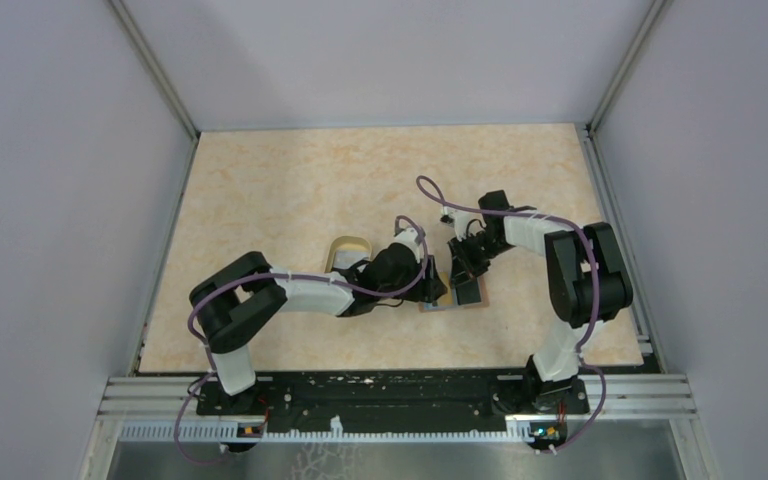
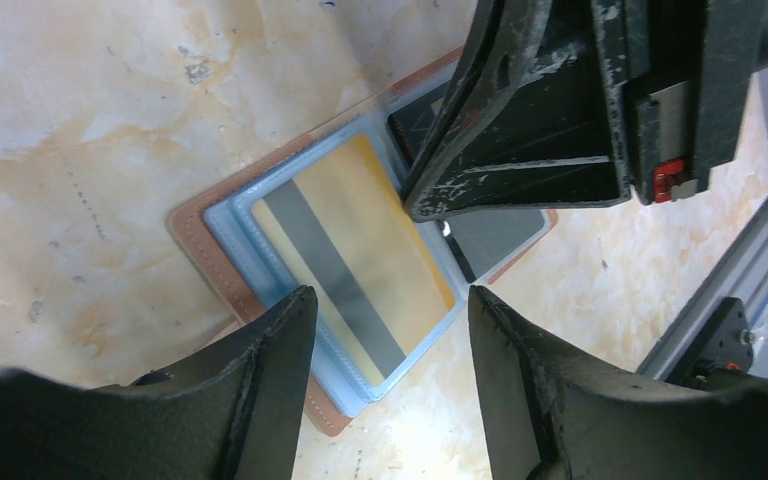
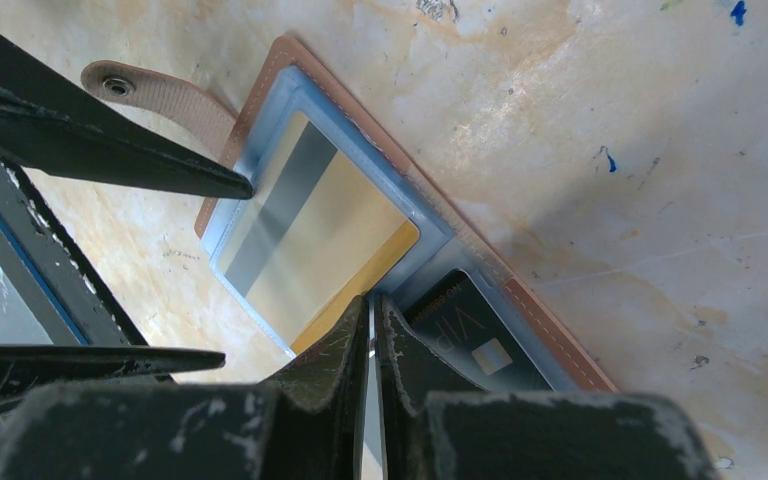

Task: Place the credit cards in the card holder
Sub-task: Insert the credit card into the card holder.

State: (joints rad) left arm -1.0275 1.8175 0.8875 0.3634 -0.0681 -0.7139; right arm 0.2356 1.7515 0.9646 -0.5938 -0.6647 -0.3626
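Note:
The reddish-brown card holder (image 2: 198, 248) lies open on the table, its light blue inside up and its snap tab (image 3: 160, 95) sticking out. A yellowish credit card with a grey stripe (image 2: 360, 260) sits in one clear pocket. A black credit card (image 3: 470, 345) sits in the pocket beside it. My left gripper (image 2: 390, 300) is open, its fingers straddling the holder's near corner over the yellow card. My right gripper (image 3: 372, 300) is shut, its tips down at the seam between the two pockets. A thin pale sliver shows between its fingers; what it is I cannot tell.
An oval tan-rimmed dish (image 1: 348, 250) stands just left of the left gripper, partly behind that arm. The two grippers nearly touch over the holder (image 1: 457, 298). The metal rail of the table's near edge (image 2: 750, 270) runs close by.

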